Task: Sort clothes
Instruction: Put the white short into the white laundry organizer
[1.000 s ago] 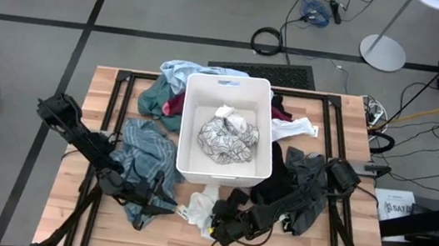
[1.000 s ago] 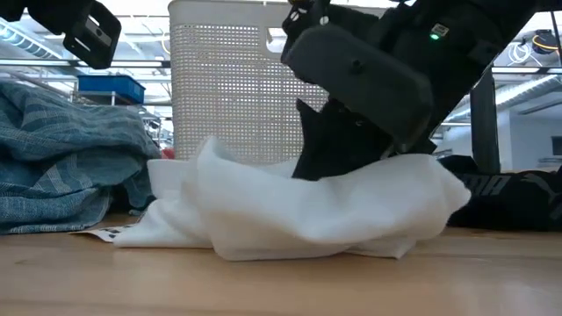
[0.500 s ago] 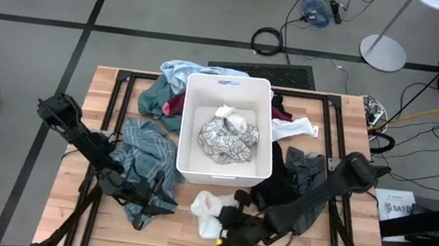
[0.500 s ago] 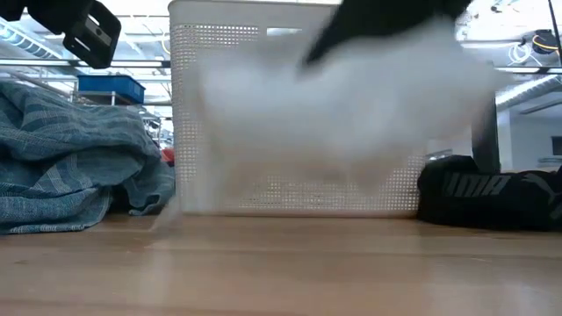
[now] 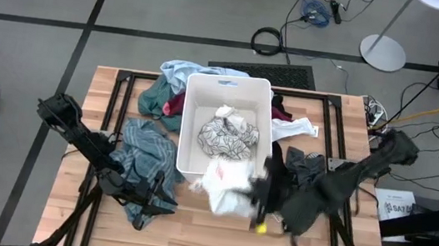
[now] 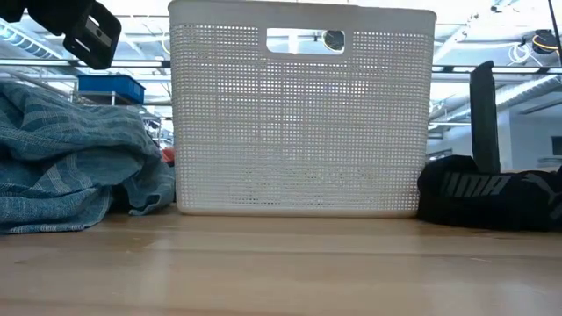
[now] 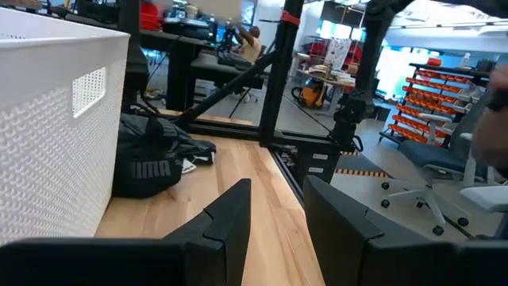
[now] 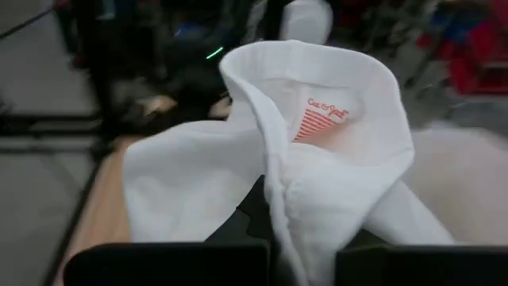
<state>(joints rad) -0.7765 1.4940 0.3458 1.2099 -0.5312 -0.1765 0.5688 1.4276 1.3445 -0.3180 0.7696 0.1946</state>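
Note:
My right gripper (image 5: 251, 192) is shut on a white garment (image 5: 224, 187) and holds it in the air just in front of the near wall of the white bin (image 5: 189, 128); the right wrist view shows the garment (image 8: 198, 183) bunched, with a red-printed label. The bin holds a white-grey patterned garment (image 5: 226, 136). My left gripper (image 7: 278, 214) stands open with nothing between its fingers, above the near edge of a teal striped garment (image 5: 145, 152) that lies on the table left of the bin. My right gripper pinches a bunched fold of the white garment (image 8: 295, 226) between its two fingers. The cloth rises ahead of the fingers in several layers around the label. The garment is lifted clear of the table and does not show in the low view.
Black and dark grey clothes (image 5: 292, 178) lie right of the bin, seen as a black heap (image 6: 492, 189) in the low view. Light blue (image 5: 177, 72), teal and magenta clothes (image 5: 173, 105) lie at the bin's far left corner, and a white garment (image 5: 294, 130) at its right.
My right gripper has shut on the white garment, which lay spread on the table near the front edge, and has risen with it toward the bin. The garment has gathered into a bunch and come clear of the table.

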